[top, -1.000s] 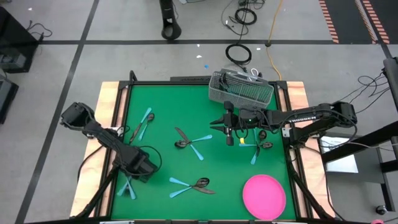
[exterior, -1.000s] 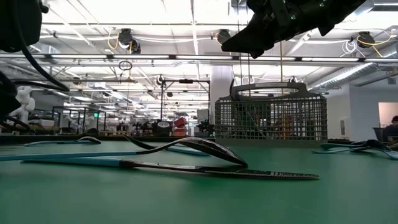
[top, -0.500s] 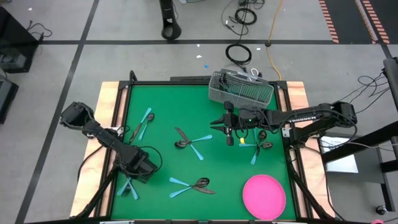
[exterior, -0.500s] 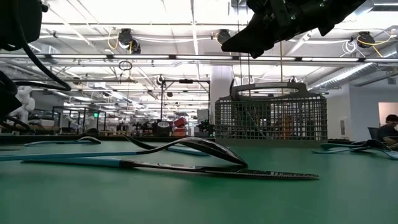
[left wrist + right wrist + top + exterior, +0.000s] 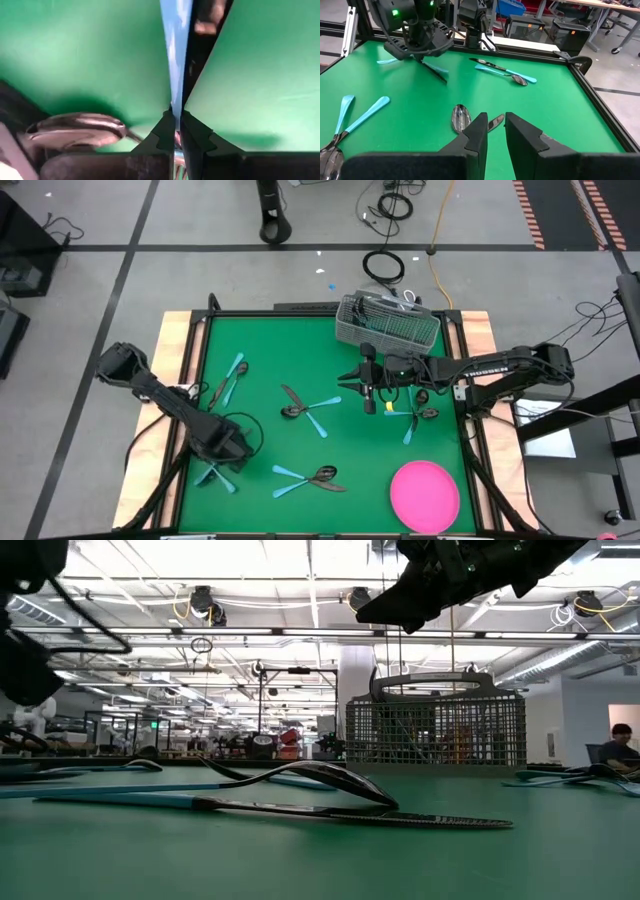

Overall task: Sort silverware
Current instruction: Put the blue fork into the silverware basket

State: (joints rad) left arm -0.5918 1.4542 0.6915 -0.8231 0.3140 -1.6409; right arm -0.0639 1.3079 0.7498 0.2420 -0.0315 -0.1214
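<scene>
- Green table (image 5: 330,370) – blue-handled silverware lies on it in small heaps: one near the far left (image 5: 231,380), one in the middle (image 5: 305,408), one at the front (image 5: 310,476), one on the right (image 5: 415,415).
- Left gripper (image 5: 222,448) sits low at the front left, its jaws shut tight on a blue handle (image 5: 174,50).
- Right gripper (image 5: 368,388) hangs near the wire caddy (image 5: 388,320) – jaws a little apart, holding nothing.
- Pink plate (image 5: 424,495) sits at the front right.

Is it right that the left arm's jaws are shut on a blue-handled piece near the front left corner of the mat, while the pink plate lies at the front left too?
Not fully. The left gripper does have its jaws shut on a blue-handled piece, but the pink plate lies at the front right of the mat, as the high view shows.
</scene>
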